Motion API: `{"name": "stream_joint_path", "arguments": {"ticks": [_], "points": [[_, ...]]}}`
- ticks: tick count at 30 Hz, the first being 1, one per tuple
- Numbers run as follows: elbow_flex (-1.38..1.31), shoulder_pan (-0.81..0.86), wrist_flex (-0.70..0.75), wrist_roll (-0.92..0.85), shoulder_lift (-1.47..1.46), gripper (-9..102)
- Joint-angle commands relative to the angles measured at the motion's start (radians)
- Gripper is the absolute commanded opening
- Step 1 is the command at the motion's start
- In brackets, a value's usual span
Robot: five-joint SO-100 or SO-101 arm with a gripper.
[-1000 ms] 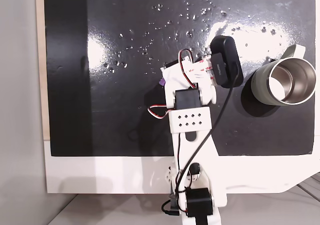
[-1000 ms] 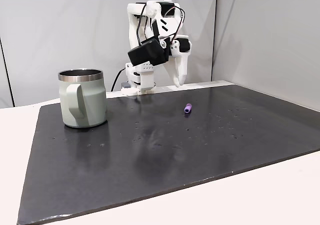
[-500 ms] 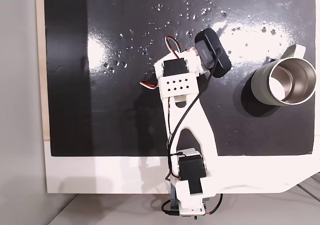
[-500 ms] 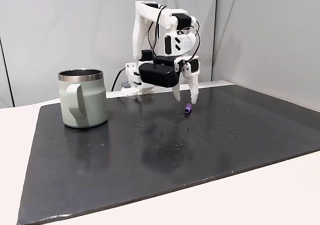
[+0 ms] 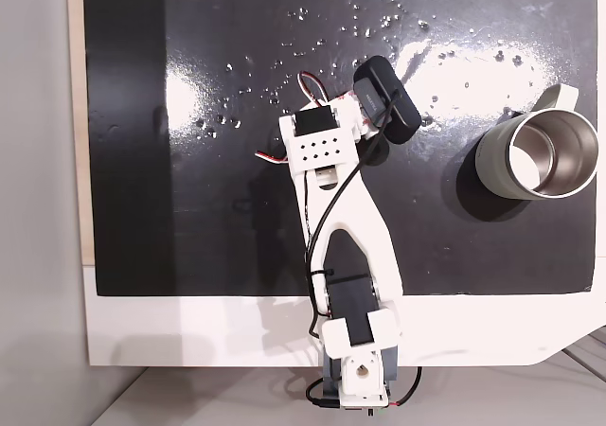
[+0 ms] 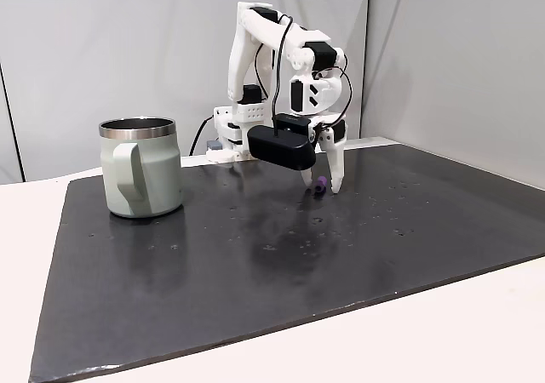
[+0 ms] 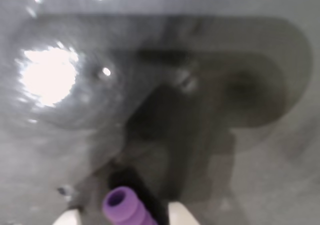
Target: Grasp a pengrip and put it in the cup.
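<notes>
Down on the black mat [image 6: 255, 264], the gripper [image 6: 321, 184] stands with its 2 white fingertips spread apart, one on each side of the pengrip [image 6: 318, 185], which lies on the mat between them. Whether either fingertip touches the purple piece cannot be told in this fixed view. From the wrist view, the pengrip [image 7: 126, 206] sits at the bottom edge, its open end facing the camera, with a pale fingertip [image 7: 183, 216] just to its right and another at the lower left corner; small gaps show on both sides, so the jaws are open around it. A black camera module [image 6: 281, 148] hangs from the wrist just above the mat. In the fixed view from above, the arm [image 5: 333, 213] reaches up over the mat and hides the pengrip beneath it. Well apart from the gripper stands the cup [image 6: 140, 178], upright on the mat, and in the view from above the cup [image 5: 537, 157] is at the right edge with its steel interior showing.
</notes>
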Motion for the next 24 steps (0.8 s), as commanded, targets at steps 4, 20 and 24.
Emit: {"name": "stream_joint_path", "arguments": {"ticks": [4, 20, 24], "points": [[-0.008, -0.035, -0.031, 0.006, -0.015, 1], [-0.046, 0.028, 0.095, 0.041, 0.267, 0], [-0.163, 0.097, 0.193, 0.038, 0.364, 0]]}}
